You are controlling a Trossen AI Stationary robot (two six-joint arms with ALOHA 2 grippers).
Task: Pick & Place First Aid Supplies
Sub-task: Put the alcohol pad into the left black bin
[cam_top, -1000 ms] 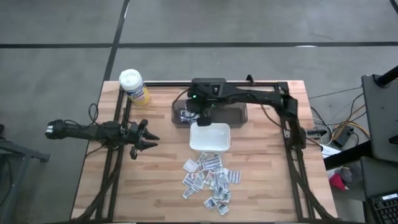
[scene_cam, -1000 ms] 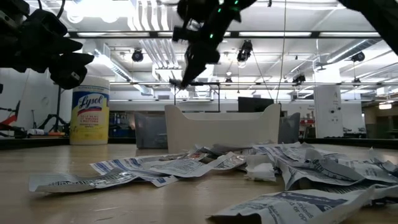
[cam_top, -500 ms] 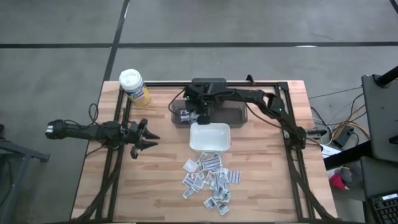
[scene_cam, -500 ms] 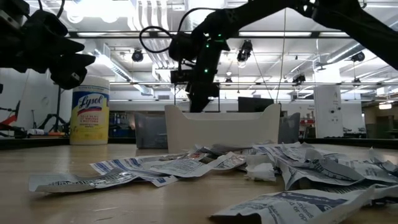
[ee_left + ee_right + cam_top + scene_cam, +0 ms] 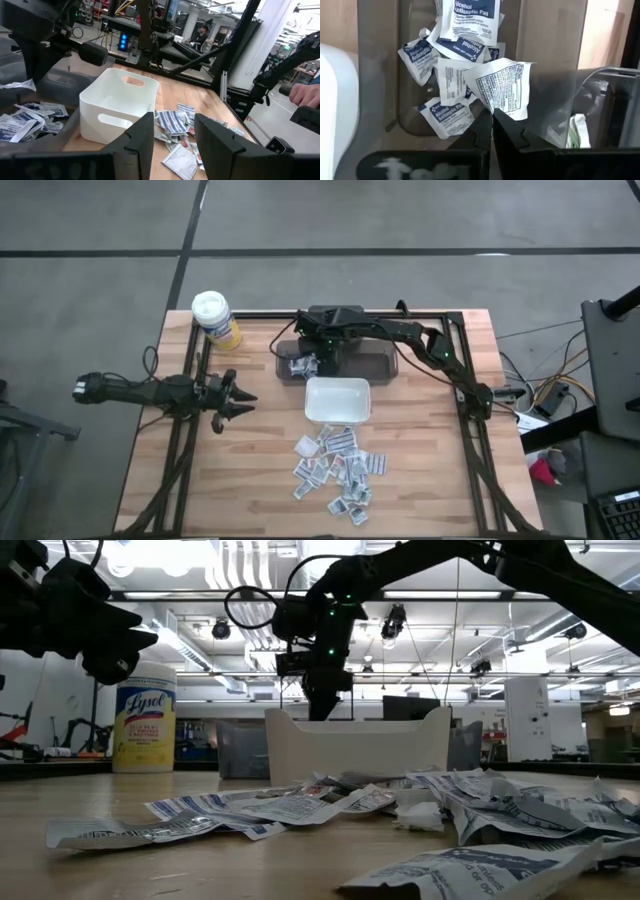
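my right end effector (image 5: 492, 117) is clenched on the corner of one antiseptic wipe packet (image 5: 501, 89), holding it over the clear bin (image 5: 385, 363) at the back of the worktop (image 5: 260, 470), where several other packets (image 5: 451, 80) already lie in a loose heap. the packet hangs from the pinch crumpled and bent, so i judge it very light, thin and floppy, with no stiffness of its own. the foil-like skin looks slick, and a hold on just one corner could slip or let the packet twist, though dropping it costs nothing since it is not fragile. the remaining first aid supplies (image 5: 338, 468) are scattered in an overlapping pile on the worktop in front of the white dish (image 5: 338, 400). for those i would take a raised edge or a curled corner, not a flat face, since flat ones lie flush with the wood and two may come up together. my left end effector (image 5: 236, 401) waits parted and empty near the left side of the worktop, well apart from the pile.
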